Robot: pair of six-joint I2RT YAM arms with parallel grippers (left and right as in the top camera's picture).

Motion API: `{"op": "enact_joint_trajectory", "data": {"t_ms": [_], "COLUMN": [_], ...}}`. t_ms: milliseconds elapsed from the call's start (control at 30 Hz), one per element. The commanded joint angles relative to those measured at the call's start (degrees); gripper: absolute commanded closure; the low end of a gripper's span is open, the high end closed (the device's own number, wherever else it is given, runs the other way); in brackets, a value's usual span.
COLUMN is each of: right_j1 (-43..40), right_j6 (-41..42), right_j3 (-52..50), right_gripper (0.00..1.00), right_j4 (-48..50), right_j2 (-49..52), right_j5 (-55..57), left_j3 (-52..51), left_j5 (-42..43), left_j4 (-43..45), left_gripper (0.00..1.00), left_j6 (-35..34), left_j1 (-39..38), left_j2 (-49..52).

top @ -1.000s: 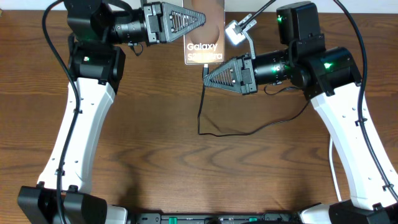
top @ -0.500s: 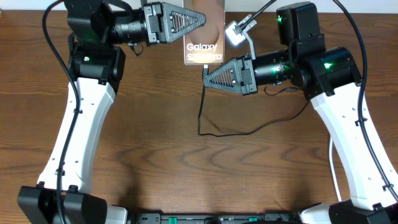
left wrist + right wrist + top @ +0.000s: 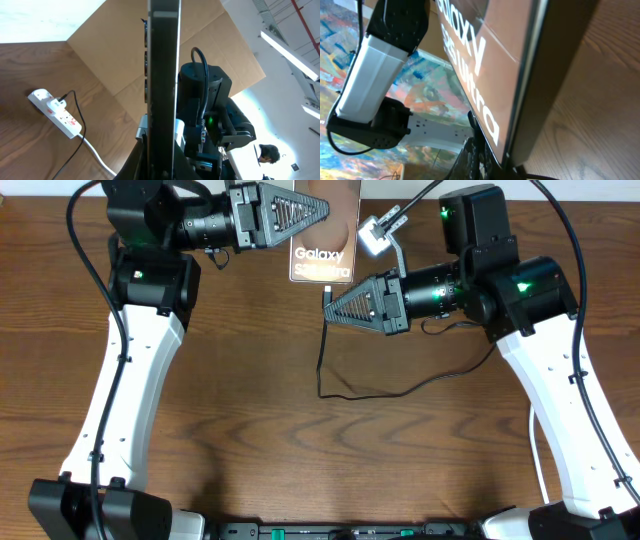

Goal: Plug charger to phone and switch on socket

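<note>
the left gripper (image 3: 326, 209) is clenched on the phone (image 3: 324, 262), holding it up flat at the 12 o'clock side of the table (image 3: 250, 430), lettering facing up. the right gripper (image 3: 330, 297) is clamped on the connector end of the charger (image 3: 319, 365), right at the phone's 6 o'clock edge; whether the tip is seated cannot be told. the cable drops toward 6 o'clock, then bends off toward 3 o'clock. the socket (image 3: 376, 236) lies on the table under the right arm
</note>
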Motion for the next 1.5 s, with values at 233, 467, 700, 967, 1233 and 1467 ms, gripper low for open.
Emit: {"op": "enact_joint_trajectory", "data": {"t_ms": [233, 467, 700, 967, 1233, 1467], "right_j1": [0.9, -2.0, -4.2, -5.4, -4.7, -1.9], "right_j6": [0.6, 1.7, 1.6, 1.6, -2.1, -3.4], "right_j3": [0.2, 0.2, 0.2, 0.2, 0.2, 0.2], "right_gripper": [0.99, 0.99, 0.99, 0.99, 0.99, 0.99], "right_j4": [0.8, 0.8, 0.9, 0.5, -4.1, -4.9], "right_j2": [-0.4, -0.4, -0.4, -0.4, -0.4, -0.4], "right_j5": [0.3, 0.0, 0.1, 0.0, -3.4, -3.4], "left_j3": [0.6, 0.6, 0.6, 0.6, 0.6, 0.6], "left_j5": [-0.1, 0.0, 0.0, 0.8, -2.1, -3.6], "left_j4": [0.7, 0.7, -3.0, -5.1, -5.1, -5.1], "left_gripper": [0.93, 0.93, 0.93, 0.93, 0.93, 0.93], "left_j6": [-0.7, -0.7, 1.1, 3.0, 2.9, 2.5], "left_j1": [-0.5, -0.5, -0.5, -0.5, -0.5, -0.5], "left_j2": [-0.4, -0.4, -0.3, 0.6, 1.3, 1.3]}}
